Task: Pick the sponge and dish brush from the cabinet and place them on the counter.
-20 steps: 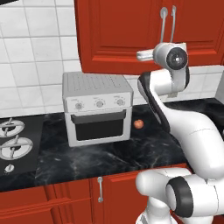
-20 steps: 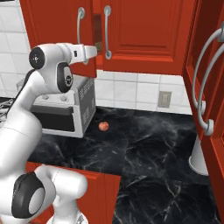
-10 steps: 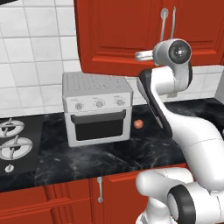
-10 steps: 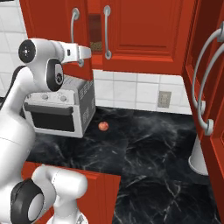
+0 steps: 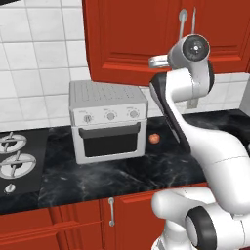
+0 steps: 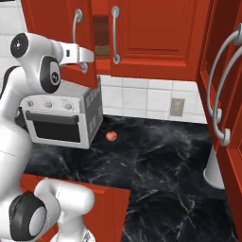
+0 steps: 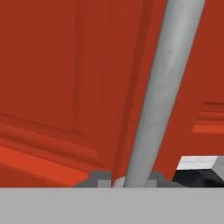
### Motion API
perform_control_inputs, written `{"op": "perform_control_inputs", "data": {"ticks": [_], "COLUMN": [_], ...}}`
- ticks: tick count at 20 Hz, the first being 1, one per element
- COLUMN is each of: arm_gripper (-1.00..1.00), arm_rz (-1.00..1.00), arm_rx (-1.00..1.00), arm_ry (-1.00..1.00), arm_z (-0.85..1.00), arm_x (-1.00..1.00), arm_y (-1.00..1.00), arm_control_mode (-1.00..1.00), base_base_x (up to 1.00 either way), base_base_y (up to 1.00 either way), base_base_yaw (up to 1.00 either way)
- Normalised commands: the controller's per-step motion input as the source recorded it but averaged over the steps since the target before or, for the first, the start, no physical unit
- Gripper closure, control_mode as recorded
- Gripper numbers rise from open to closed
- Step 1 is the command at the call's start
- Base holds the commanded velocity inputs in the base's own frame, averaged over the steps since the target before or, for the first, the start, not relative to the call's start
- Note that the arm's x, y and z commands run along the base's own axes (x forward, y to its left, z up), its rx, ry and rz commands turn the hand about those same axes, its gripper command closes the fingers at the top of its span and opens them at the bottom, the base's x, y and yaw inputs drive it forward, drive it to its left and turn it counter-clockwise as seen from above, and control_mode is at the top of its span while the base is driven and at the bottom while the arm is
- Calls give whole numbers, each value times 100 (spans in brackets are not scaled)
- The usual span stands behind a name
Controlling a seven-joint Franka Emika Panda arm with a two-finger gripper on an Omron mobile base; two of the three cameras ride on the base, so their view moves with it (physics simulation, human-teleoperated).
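No readable writing or brand marks anywhere. Arm raised high, elbow bent, forearm slanting steeply upward, reaching to cabinet [image 6: 156, 38]. Gripper [image 6: 84, 66] at lower end of left door's silver handle [image 7: 162, 92]; handle runs between fingertips [image 7: 99, 178], jaws close about it, firm pinch not certain. Left door ajar, dark gap with something speckled inside. Counter [image 6: 160, 160] below carries toaster oven [image 5: 107, 122] and small red fruit [image 6: 111, 136].
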Motion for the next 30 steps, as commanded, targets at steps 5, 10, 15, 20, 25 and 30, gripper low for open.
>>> {"op": "perform_control_inputs", "data": {"ticks": [5, 10, 15, 20, 25, 30], "arm_gripper": [100, 100, 100, 100, 100, 100], "arm_rz": [-9, -9, -5, -3, -1, -1], "arm_rx": [0, 0, 0, 0, -1, -2], "arm_ry": [2, 0, 1, 1, 2, 2], "arm_z": [-1, 0, 0, 2, 0, 0], "arm_x": [-21, -26, -28, -27, -29, -27], "arm_y": [28, 31, 40, 45, 51, 53], "arm_control_mode": [-100, -100, -100, -100, -100, -100], "base_base_x": [0, 0, 0, 0, 0, 0], "base_base_y": [0, 0, 0, 0, 0, 0], "base_base_yaw": [0, 0, 0, 0, 0, 0]}}
